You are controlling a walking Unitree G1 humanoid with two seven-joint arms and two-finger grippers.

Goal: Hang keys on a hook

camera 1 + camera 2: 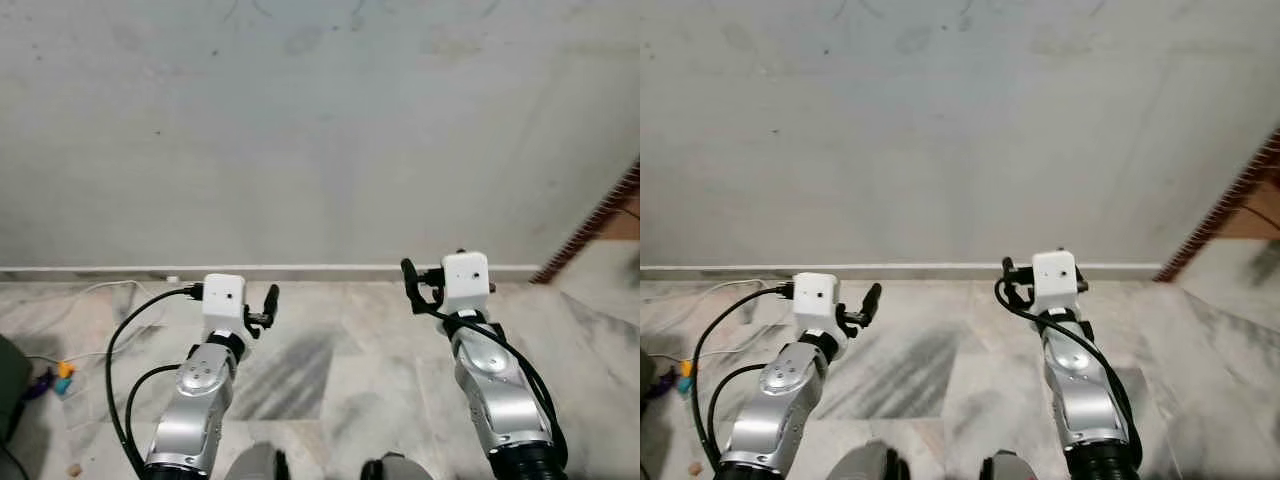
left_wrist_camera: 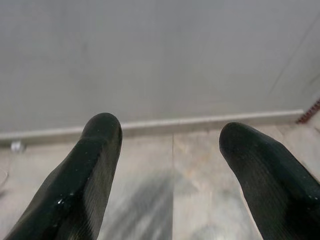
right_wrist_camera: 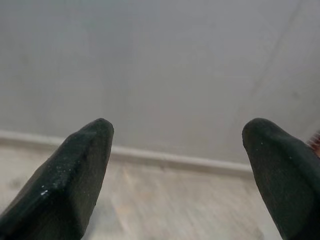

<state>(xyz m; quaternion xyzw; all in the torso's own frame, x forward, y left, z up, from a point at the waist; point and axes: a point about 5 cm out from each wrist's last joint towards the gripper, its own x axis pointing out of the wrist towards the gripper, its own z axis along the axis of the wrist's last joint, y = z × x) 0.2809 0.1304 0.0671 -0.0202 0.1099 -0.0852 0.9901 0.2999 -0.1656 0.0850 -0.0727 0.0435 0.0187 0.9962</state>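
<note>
Both silver arms reach forward side by side toward a plain grey wall [image 1: 320, 130], held low above a pale marble floor [image 1: 330, 380]. The left tool [image 2: 167, 137] has its two black fingers spread wide with nothing between them, pointing at the skirting strip [image 1: 300, 269] where the wall meets the floor. The right tool [image 3: 177, 135] is likewise spread apart and empty, facing the same wall. A white cable [image 1: 85, 300] trails along the floor near the wall beside the left arm, with small coloured objects [image 1: 58, 378] further back. A brown ridged edge [image 1: 590, 225] slants away from the wall past the right arm.
</note>
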